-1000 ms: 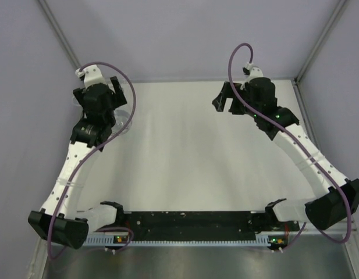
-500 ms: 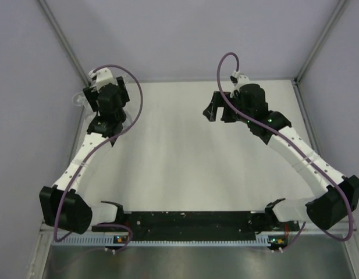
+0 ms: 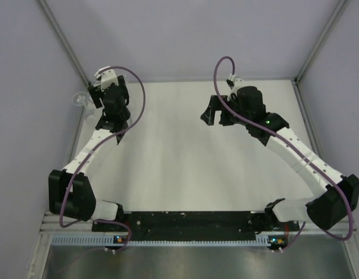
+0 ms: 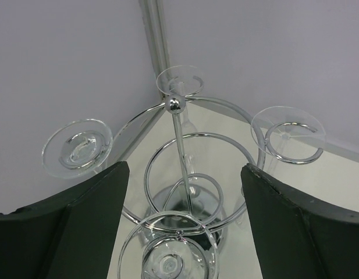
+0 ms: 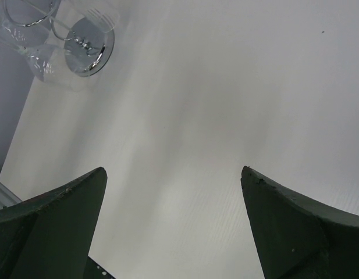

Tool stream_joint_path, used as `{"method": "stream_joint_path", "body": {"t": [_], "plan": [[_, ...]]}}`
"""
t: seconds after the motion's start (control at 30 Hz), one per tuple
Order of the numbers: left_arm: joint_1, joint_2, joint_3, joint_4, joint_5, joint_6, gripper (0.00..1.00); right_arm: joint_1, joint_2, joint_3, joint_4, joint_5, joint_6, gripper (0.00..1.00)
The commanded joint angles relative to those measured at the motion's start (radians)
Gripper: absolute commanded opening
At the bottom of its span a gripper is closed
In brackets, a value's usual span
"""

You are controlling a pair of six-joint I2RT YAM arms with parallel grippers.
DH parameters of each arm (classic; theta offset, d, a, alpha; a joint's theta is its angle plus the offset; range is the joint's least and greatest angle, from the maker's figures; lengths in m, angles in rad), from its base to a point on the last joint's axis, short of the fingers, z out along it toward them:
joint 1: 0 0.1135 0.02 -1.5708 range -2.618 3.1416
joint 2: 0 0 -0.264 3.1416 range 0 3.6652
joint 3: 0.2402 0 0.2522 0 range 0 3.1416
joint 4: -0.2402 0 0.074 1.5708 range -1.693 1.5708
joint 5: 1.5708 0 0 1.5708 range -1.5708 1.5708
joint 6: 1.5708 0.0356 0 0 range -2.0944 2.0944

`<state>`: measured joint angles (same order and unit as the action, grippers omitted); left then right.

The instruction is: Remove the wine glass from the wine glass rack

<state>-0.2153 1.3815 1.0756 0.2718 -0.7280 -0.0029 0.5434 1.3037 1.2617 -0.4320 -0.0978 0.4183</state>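
Observation:
The wine glass rack (image 4: 175, 106) is a chrome post with a ball top and curved ring arms, standing in the far left corner of the table. Clear wine glasses hang upside down in its rings, feet up: one at the left (image 4: 77, 144), one behind the post (image 4: 179, 80), one at the right (image 4: 288, 135). The nearest wine glass (image 4: 170, 264) hangs low between my left fingers. My left gripper (image 4: 185, 167) is open above the rack, touching nothing. From above, the left gripper (image 3: 100, 93) covers most of the rack (image 3: 80, 99). My right gripper (image 5: 172, 169) is open and empty over bare table.
The white table (image 3: 185, 151) is enclosed by grey walls with metal corner posts (image 4: 153, 35) right behind the rack. The right wrist view shows the rack's mirrored base (image 5: 86, 43) at its top left. The right gripper (image 3: 216, 113) hovers at mid-table towards the back.
The left arm has reached further towards the far left corner, and its jaws have narrowed slightly. The right gripper has drifted left towards the table's middle.

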Motion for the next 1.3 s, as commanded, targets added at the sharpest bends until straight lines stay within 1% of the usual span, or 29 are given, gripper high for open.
{"method": "stream_joint_path", "body": {"t": [0.0,0.1,0.13,0.2,0.33,0.6,0.73,0.83,1.13,1.23,1.27], "plan": [[0.025,0.005,-0.013,0.125,-0.016,0.017,0.81,0.023,0.000,-0.005,0.042,-0.017,-0.018,0.98],[0.040,0.002,-0.029,0.139,-0.010,0.006,0.72,0.030,0.014,-0.004,0.039,-0.026,-0.023,0.98],[0.047,0.001,-0.035,0.147,-0.004,0.006,0.71,0.032,0.017,-0.005,0.039,-0.026,-0.023,0.98],[0.057,0.001,-0.042,0.149,-0.002,-0.043,0.67,0.035,0.022,-0.004,0.041,-0.028,-0.027,0.98],[0.076,0.011,-0.049,0.147,0.001,-0.058,0.62,0.038,0.028,-0.001,0.039,-0.034,-0.029,0.98],[0.106,0.021,-0.057,0.164,0.021,-0.072,0.59,0.046,0.028,-0.004,0.039,-0.037,-0.033,0.98],[0.111,0.039,-0.049,0.175,0.027,-0.071,0.57,0.049,0.034,-0.005,0.039,-0.037,-0.035,0.98],[0.111,0.050,-0.043,0.185,0.029,-0.066,0.54,0.050,0.034,-0.005,0.038,-0.039,-0.038,0.98],[0.113,0.080,-0.032,0.207,0.056,-0.078,0.51,0.055,0.040,-0.007,0.038,-0.042,-0.041,0.98],[0.113,0.091,-0.022,0.207,0.059,-0.077,0.49,0.058,0.043,-0.007,0.038,-0.042,-0.042,0.98],[0.113,0.094,-0.017,0.208,0.062,-0.075,0.46,0.058,0.045,-0.007,0.038,-0.042,-0.044,0.98]]}}
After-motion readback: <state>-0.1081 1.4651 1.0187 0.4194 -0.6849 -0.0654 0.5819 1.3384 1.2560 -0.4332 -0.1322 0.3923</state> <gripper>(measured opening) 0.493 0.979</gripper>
